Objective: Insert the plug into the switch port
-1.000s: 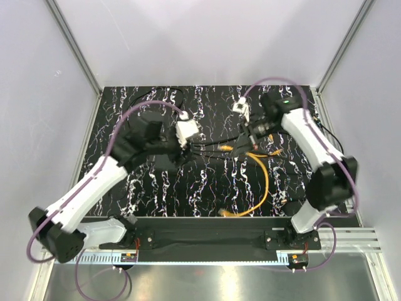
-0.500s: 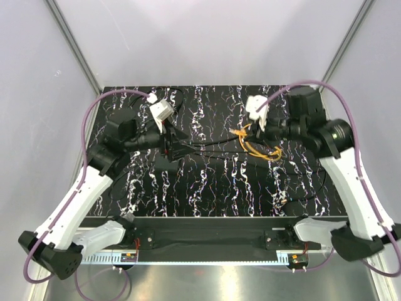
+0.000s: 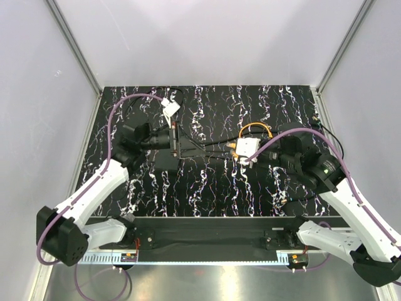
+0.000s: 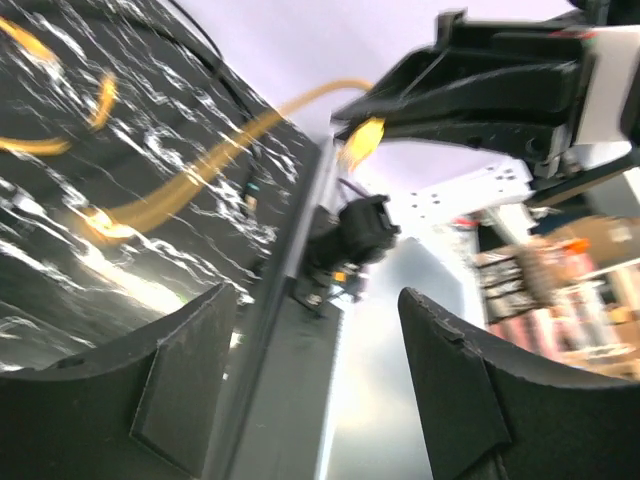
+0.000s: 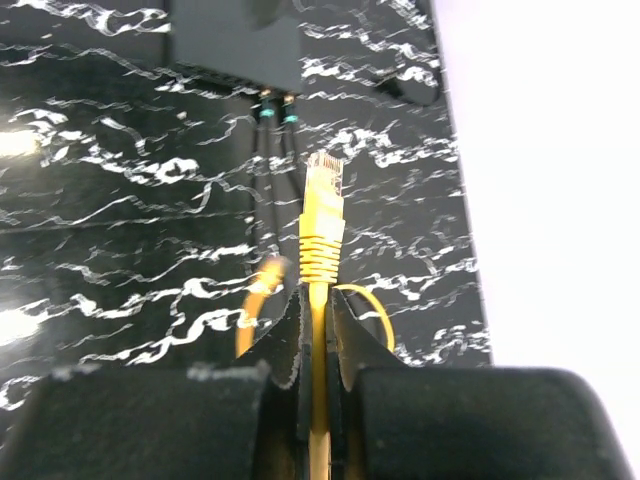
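The switch (image 3: 183, 149) is a small matte-black box left of the table's middle. It also shows at the top of the right wrist view (image 5: 235, 40), with two black cables in its near edge. My right gripper (image 3: 236, 149) (image 5: 318, 300) is shut on the orange cable just behind the plug (image 5: 323, 185) (image 3: 230, 145). The plug points at the switch, a short gap away. My left gripper (image 3: 175, 143) (image 4: 315, 300) is at the switch's right end. Its fingers (image 4: 180, 380) stand apart with nothing between them. The plug (image 4: 362, 140) shows ahead of them.
Two thin black cables (image 3: 210, 150) (image 5: 265, 160) run from the switch toward my right gripper. The orange cable loops (image 3: 255, 128) behind that gripper. Another black cable (image 3: 156, 94) lies at the back left. The table's front rail (image 4: 285, 330) and enclosure walls bound the area.
My right gripper has swung forward and left with the plug, which now points at the switch. My left gripper has shifted right, up to the switch. The orange cable has been drawn into a small loop.
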Robot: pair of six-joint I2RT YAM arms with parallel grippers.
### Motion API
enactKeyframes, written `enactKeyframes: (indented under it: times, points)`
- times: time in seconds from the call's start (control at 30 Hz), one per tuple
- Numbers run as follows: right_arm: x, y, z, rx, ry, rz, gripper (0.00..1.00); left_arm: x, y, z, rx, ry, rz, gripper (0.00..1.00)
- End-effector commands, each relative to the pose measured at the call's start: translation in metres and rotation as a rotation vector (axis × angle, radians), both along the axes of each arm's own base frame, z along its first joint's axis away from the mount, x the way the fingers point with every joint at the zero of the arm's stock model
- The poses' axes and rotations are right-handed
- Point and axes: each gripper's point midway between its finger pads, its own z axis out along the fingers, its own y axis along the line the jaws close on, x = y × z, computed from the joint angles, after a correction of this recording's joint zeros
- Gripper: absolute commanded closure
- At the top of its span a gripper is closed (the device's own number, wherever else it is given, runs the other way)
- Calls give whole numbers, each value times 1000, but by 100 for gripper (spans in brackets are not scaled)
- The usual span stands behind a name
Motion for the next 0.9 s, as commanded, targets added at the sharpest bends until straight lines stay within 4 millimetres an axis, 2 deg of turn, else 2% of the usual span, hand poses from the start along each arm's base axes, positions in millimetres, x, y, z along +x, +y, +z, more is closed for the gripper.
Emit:
enactKeyframes:
  times: [0.0, 0.07, 0.1, 0.27, 0.43, 0.5, 0.57, 0.6, 0.67, 0.73, 0.77, 0.87]
  points:
    - [11, 6, 36, 64, -132, -7, 100, -10, -3, 35, -128, -32, -68, 29]
    - [10, 9, 40, 99, -81, -19, 100, -10, -1, 34, -102, -89, -65, 29]
    - [7, 10, 38, 101, -59, -16, 100, -10, -1, 41, -102, -119, -65, 29]
    - [-6, 21, 40, 168, 102, -10, 100, -13, 4, 49, -64, -258, -80, 29]
    - [-14, 25, 50, 217, 159, -2, 100, -19, 7, 55, -65, -315, -85, 29]
    - [-20, 28, 53, 239, 203, 9, 100, -17, 12, 62, -44, -453, -58, 29]
    - [-32, 36, 51, 251, 285, 56, 100, -16, 19, 57, 29, -643, -46, 29]
    - [-40, 37, 44, 243, 353, 62, 100, -16, 21, 63, 56, -733, -36, 29]
    - [-54, 48, 37, 255, 512, 99, 100, -15, 25, 52, 164, -949, -58, 29]
    - [-67, 55, 26, 253, 674, 97, 100, -14, 23, 52, 240, -1068, -43, 31]
    - [-77, 58, 25, 262, 727, 138, 100, -15, 25, 50, 269, -1146, -62, 32]
    - [-88, 65, 22, 305, 832, 155, 100, -24, 21, 44, 308, -1247, -129, 34]
